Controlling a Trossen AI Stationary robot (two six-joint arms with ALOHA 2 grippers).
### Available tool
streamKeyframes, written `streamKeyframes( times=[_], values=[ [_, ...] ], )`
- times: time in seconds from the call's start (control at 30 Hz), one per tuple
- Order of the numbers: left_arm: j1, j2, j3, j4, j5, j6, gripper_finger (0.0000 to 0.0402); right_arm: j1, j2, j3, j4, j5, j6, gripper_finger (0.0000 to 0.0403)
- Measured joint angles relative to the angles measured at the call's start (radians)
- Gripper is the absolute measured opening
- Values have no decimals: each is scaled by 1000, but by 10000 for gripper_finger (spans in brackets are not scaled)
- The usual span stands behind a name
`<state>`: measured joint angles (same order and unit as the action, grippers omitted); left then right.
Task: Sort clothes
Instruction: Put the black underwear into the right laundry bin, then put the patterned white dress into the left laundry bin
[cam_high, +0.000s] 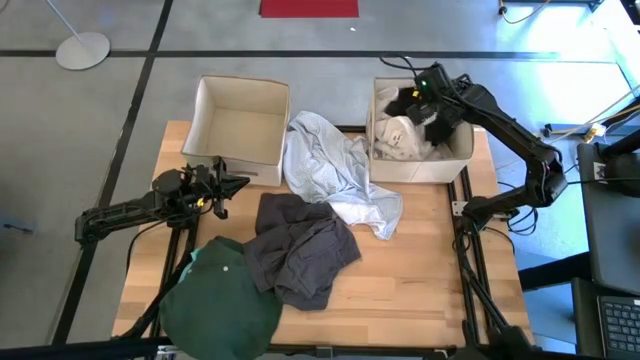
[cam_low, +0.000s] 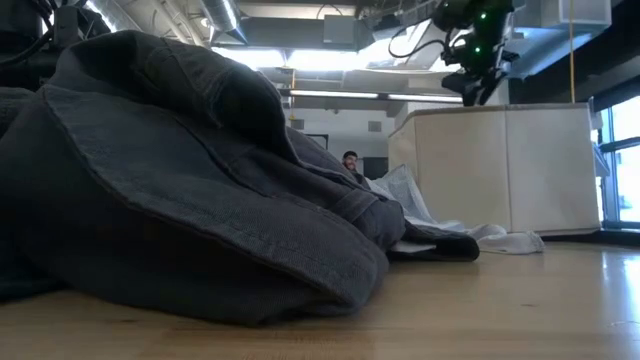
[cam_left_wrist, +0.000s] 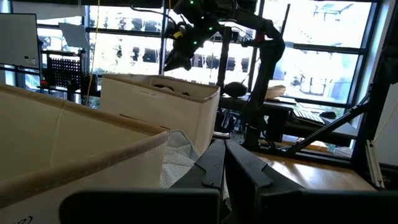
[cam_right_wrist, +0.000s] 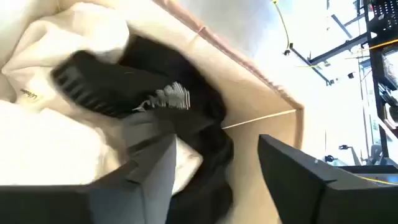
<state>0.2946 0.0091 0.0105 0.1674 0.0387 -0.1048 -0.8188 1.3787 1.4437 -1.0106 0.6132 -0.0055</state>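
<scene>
In the high view the dark green garment runs off the table's near left edge, so part of it is cut off. Just right of it lies the dark grey garment, which in the low view fills most of the frame and hides the left side of the table. The left gripper rests above the table's left part, just in front of the empty left beige box, its fingers pressed together on nothing; the grey garment lies just beside it, apart. The pale grey-blue garment lies between the two boxes, its far edge against the right beige box. Over that box hovers the right gripper, its fingers spread apart. Right below it lie a white garment and a black garment; motion blur makes their contact with the fingers hard to judge.
</scene>
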Motion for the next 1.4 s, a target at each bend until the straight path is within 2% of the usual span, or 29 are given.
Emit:
streamKeyframes(
  times=[0.17,0.33,0.57,0.73,1.03,1.4],
  values=[
    [0,0,0,0,0,0,4,9,-32,0,2,-18,0,262],
    [0,0,0,0,0,0,4,63,-73,0,35,-99,-6,270],
    [0,0,0,0,0,0,4,226,-86,0,130,-274,-30,271],
    [0,0,0,0,0,0,4,364,-61,1,251,-347,-41,271],
    [0,0,0,0,0,0,4,544,67,1,381,-353,-114,271],
    [0,0,0,0,0,0,4,642,318,1,496,-380,-142,271]
  ],
)
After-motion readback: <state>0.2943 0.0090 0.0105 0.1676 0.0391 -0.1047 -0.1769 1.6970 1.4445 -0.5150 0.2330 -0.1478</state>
